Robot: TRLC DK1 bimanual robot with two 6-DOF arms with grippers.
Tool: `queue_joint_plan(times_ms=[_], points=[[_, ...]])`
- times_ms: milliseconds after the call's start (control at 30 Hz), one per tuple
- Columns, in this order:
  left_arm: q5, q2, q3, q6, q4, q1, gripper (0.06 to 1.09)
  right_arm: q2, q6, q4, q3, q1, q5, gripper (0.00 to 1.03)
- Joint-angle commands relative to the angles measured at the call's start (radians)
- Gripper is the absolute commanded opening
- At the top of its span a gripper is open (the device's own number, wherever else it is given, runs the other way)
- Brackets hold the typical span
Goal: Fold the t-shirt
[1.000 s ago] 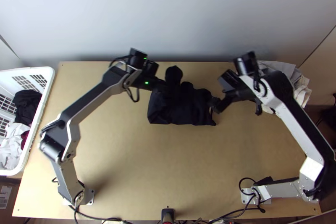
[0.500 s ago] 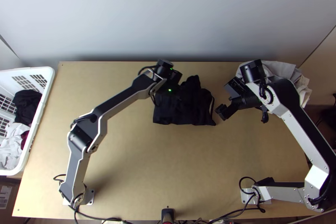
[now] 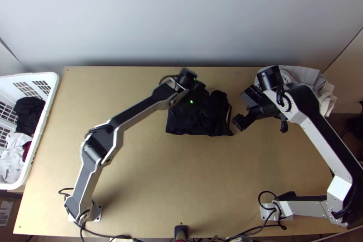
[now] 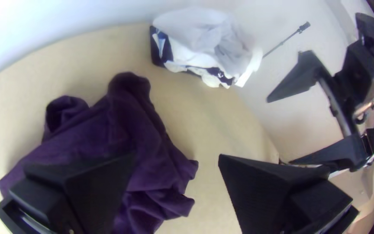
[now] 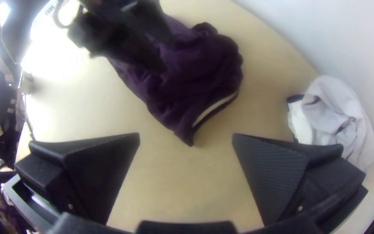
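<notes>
t-shirt [image 3: 209,124] lies rumpled under the left gripper [image 3: 202,107], near the right gripper [image 3: 241,120], both spread wide

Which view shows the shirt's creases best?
Left wrist view: the rumpled shirt is near, creases distinct, though the left gripper covers part. Top view: dark shape, straight near edge, left arm across it. Right wrist view: pale strip along one edge, left gripper partly covering.

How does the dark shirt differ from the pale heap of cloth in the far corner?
The shirt is dark nearly all over; the heap is mostly white and grey. The shirt's near edge runs fairly straight; the heap is loosely bunched. Both are rumpled cloth.
</notes>
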Motion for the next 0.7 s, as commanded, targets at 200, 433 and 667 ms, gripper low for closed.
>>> queue_joint_plan(times_ms=[200, 433, 667], points=[[-0.003, -0.389, -0.249, 0.122, -0.252, 0.238, 1.04, 0.318, 0.016, 0.169, 0.242, 0.167, -0.012, 1.00], [-0.024, -0.557, -0.491, 0.146, -0.252, 0.277, 1.04, 0.554, 0.047, 0.219, 0.345, 0.268, -0.069, 1.00], [-0.044, -0.585, -0.520, 0.138, -0.255, 0.275, 1.04, 0.384, 0.024, 0.336, -0.060, 0.149, -0.081, 1.00]])
